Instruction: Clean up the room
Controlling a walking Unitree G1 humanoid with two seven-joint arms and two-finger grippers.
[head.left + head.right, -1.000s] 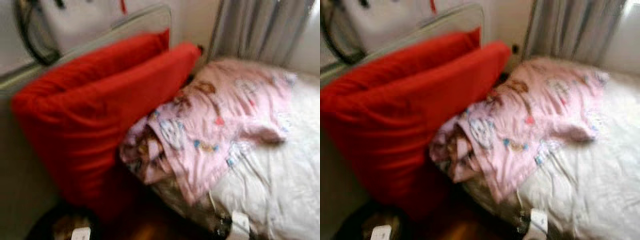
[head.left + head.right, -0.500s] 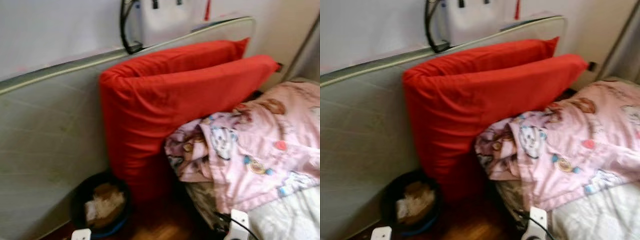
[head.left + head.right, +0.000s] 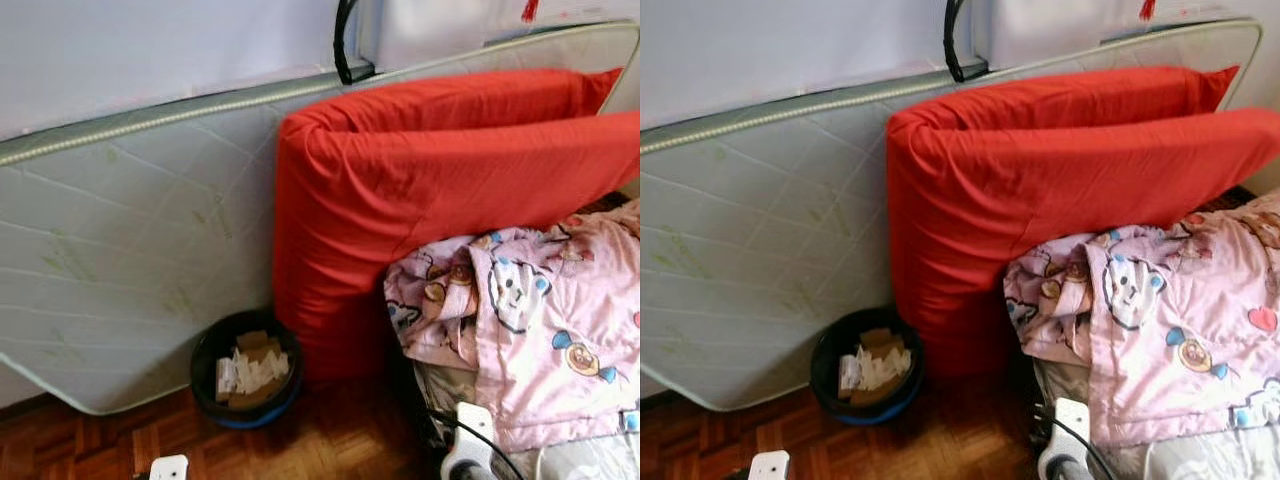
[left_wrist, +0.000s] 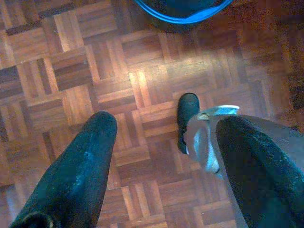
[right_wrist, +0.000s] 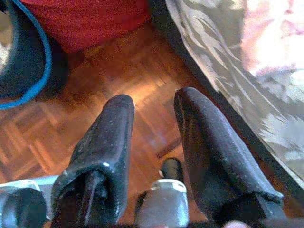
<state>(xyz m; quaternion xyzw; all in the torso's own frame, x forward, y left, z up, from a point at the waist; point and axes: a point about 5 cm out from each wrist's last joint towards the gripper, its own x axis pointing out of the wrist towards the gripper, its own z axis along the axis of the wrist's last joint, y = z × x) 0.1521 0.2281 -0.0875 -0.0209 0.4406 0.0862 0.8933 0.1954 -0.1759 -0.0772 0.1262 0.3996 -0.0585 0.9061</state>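
Against the pale wall a quilted grey-white mattress [image 3: 130, 230] stands on its long edge, tilted back, its lower corner resting on the dark wooden parquet floor [image 3: 330, 445]. Leaning on the mattress is a big red cushion [image 3: 440, 190], folded or doubled so that two thick layers show along its top. Its lower end comes down to the floor beside the bed. A pink blanket printed with cartoon faces [image 3: 530, 320] lies crumpled on the bed, bunched up against the red cushion and hanging over the bed's edge, with patterned grey fabric [image 5: 223, 71] showing under it.

Between the mattress and the cushion, on the floor, sits a round black waste bin with a blue rim [image 3: 246, 368], holding crumpled white paper and brown cardboard scraps [image 3: 250, 370]. It touches or nearly touches both.

Both arms hang low over the parquet. Seen from its wrist, the left gripper [image 4: 164, 156] has its two black fingers spread wide apart with nothing between them, the bin's blue rim just ahead. The right gripper [image 5: 154, 123] hangs beside the bed's edge, fingers parted a little and holding nothing.
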